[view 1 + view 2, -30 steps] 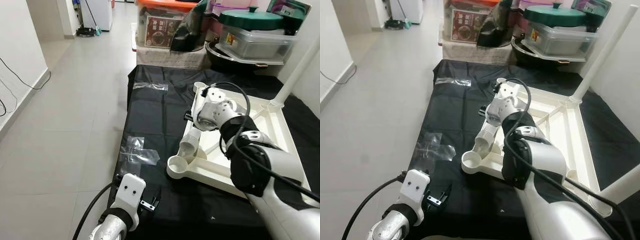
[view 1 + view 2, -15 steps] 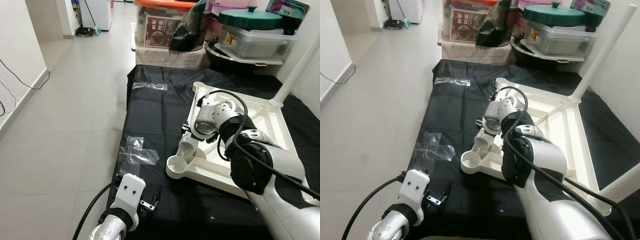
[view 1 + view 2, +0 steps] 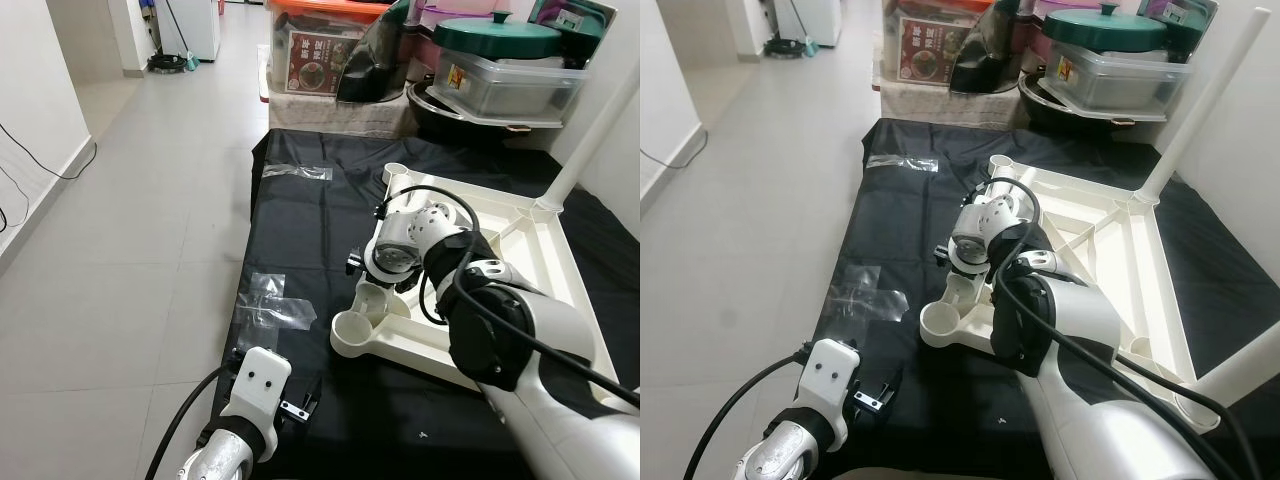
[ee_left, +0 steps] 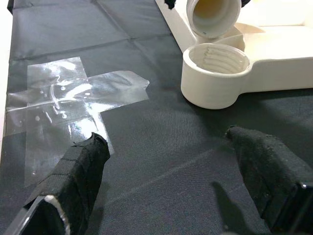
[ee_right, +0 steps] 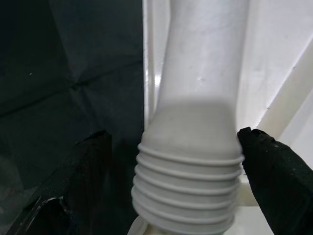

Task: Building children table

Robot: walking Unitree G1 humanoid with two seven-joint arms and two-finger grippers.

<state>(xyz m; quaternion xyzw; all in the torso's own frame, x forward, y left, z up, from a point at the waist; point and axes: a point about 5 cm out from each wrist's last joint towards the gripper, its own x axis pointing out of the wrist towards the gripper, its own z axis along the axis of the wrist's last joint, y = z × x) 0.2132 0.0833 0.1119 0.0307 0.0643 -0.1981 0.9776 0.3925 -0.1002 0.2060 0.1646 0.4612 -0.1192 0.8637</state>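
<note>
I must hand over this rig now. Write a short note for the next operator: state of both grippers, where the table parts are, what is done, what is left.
Right gripper: open around the white table leg, threaded end tilted just above the near corner socket of the upturned tabletop.
Left gripper: open and holding nothing, low over the black mat near the clear tape.
Done: two legs already stand, one at the far right corner, one at the near right.
Left: seat this leg and screw it in; the far left socket has no leg.
</note>
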